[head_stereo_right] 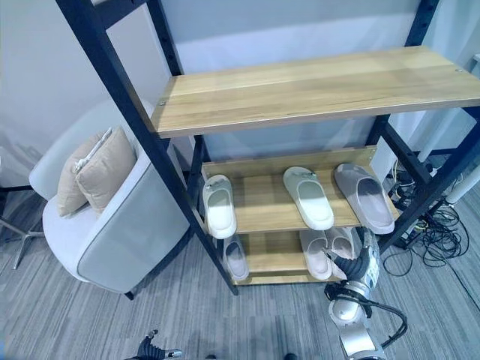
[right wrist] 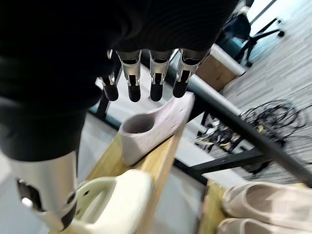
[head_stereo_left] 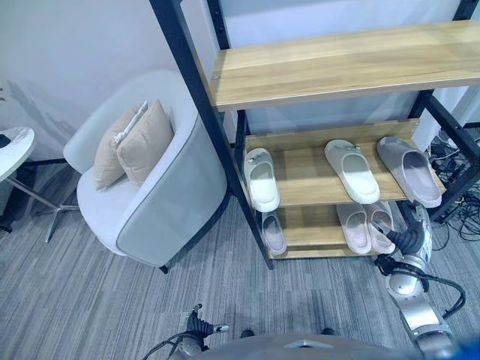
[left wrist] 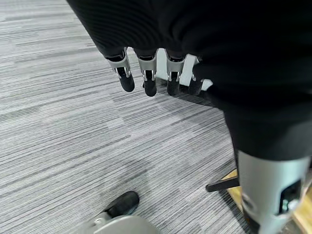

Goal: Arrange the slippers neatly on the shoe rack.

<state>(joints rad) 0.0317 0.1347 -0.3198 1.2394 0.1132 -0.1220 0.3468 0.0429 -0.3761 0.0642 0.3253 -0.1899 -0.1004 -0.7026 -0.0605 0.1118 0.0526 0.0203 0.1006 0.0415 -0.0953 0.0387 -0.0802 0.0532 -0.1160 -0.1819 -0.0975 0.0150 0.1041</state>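
The left hand [left wrist: 156, 80] is hung low over the floor, fingers relaxed, empty. On the shoe rack [head_stereo_left: 315, 71] three slippers are laid on the middle shelf [head_stereo_left: 304, 180]; the grey slipper [head_stereo_left: 409, 171] is skewed. The right hand [right wrist: 146, 78], fingers straight, empty, is raised just beside it; straightening seems called for next.

Three pale foam slippers [head_stereo_right: 308, 196] lay on the middle wooden shelf of the black-framed shoe rack [head_stereo_right: 315, 86]; the right hand [head_stereo_right: 358, 264] hovered below.
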